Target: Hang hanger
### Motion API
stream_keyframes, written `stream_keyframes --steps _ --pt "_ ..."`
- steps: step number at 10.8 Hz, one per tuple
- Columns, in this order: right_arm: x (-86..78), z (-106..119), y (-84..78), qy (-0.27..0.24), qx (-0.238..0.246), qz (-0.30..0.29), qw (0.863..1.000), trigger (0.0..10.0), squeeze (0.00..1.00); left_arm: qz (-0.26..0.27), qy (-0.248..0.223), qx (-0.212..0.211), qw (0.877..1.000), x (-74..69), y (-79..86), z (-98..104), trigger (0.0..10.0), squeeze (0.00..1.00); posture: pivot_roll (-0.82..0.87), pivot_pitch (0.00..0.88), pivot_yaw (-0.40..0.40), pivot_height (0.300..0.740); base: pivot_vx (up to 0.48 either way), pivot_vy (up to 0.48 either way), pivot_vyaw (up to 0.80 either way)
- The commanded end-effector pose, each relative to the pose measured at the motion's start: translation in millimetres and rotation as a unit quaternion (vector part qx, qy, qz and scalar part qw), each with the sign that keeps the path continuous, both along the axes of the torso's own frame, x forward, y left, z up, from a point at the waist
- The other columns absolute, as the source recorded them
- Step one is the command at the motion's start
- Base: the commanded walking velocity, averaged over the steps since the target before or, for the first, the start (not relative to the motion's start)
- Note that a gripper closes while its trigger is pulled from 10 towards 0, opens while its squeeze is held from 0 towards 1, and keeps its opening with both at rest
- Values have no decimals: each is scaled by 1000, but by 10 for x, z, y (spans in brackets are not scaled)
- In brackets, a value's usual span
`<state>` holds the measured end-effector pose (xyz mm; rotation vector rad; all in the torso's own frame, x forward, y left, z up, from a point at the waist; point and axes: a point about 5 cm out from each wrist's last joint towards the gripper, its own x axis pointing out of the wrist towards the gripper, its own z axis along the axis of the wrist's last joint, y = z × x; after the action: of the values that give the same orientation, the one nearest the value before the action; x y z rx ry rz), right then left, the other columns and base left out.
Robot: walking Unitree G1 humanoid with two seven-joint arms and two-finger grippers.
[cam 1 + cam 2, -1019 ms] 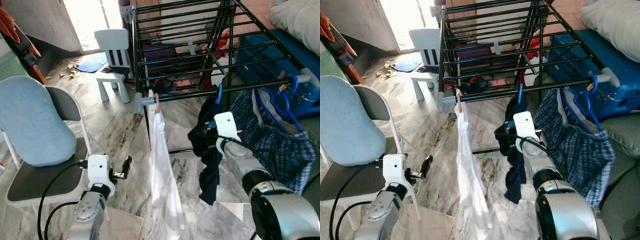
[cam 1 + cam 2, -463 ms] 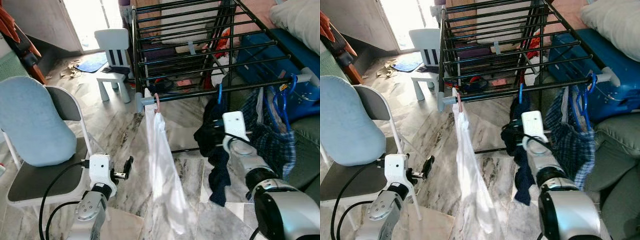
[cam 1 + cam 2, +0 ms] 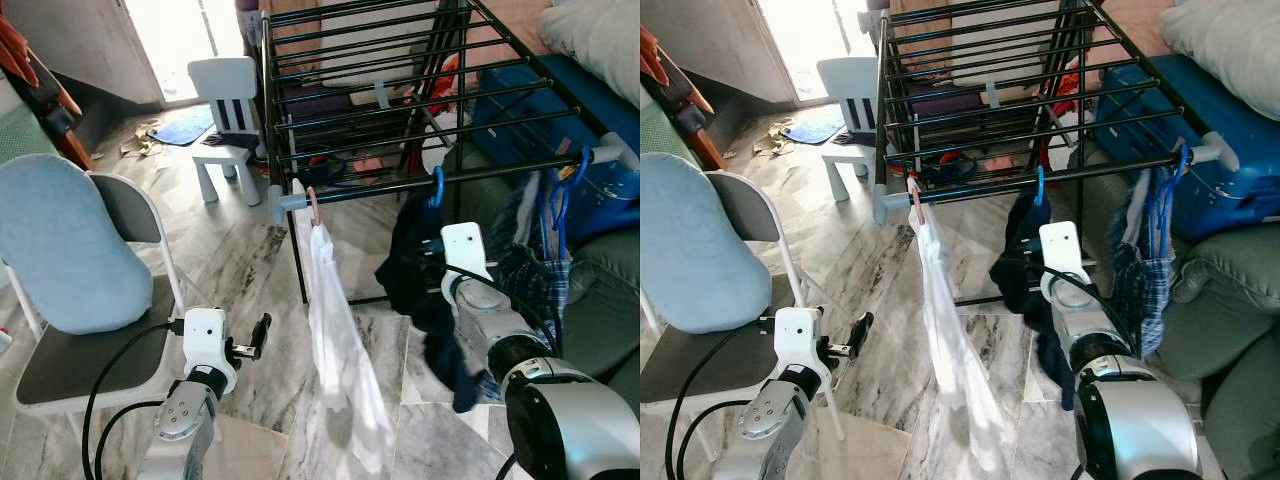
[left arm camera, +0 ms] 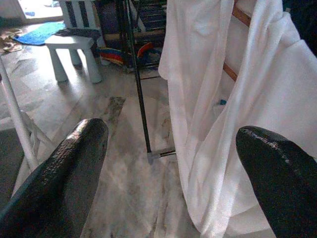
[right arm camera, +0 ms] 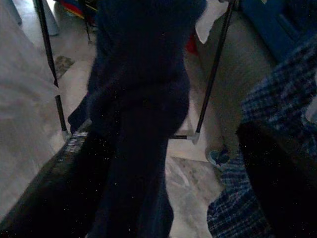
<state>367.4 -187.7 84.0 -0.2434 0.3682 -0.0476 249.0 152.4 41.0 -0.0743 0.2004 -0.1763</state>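
Blue hanger (image 3: 436,187) w/ dark garment (image 3: 425,290) hangs on drying rack (image 3: 400,100) front bar, btwn white shirt (image 3: 345,370) & plaid shirt (image 3: 525,265); right hand (image 5: 163,163) open near garment, left hand (image 4: 163,163) open, empty.

White shirt (image 3: 340,370), blue-checked garment (image 3: 525,275)

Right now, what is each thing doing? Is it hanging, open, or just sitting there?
White garment: hanging from the rack's front bar.
Dark garment: hanging on a blue hanger.
Plaid garment: hanging, bunched.
Drying rack: unfolded, standing.
Left gripper: open, empty.
Right gripper: open, empty.
Grey chair: upright, holding a blue cushion.
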Motion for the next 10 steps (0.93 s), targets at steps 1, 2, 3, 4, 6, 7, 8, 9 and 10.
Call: stream_keyframes --steps 1,2,3,4,6,7,8,9,10 --pt "56 81 60 -10 4 9 1000 0 0 3 1 7 1000 2 50 15 10000 0 -28 0 139 740 0 0 0" --pt "71 113 26 -11 3 4 1000 7608 0 4 1 8 1000 -3 51 13 10000 0 -23 0 136 740 0 0 0" --pt "85 142 4 -14 4 -2 1000 10000 0 5 1 9 1000 -5 55 10 10000 0 -23 0 136 740 0 0 0" --pt "87 145 7 -14 7 -2 1000 10000 0 6 3 9 1000 -5 59 7 10000 0 -23 0 136 740 0 0 0" --pt "76 119 38 -13 19 1 1000 10000 1000 7 6 10 1000 -11 61 -1 10000 0 -18 0 133 740 0 0 0" --pt "72 113 31 -12 20 0 1000 10000 1000 6 6 11 1000 -11 64 -2 10000 0 -19 0 135 740 0 0 0" --pt "71 119 3 -14 21 -2 1000 10000 1000 6 7 12 1000 -10 68 0 10000 0 -21 0 139 740 0 0 0" --pt "76 136 -25 -18 24 -5 1000 10000 1000 4 8 12 1000 -9 65 -3 10000 0 -25 0 145 740 0 0 0" --pt "87 164 -36 -25 27 -6 999 10000 1000 3 8 12 1000 -6 54 -1 10000 0 -26 0 146 740 0 0 0"
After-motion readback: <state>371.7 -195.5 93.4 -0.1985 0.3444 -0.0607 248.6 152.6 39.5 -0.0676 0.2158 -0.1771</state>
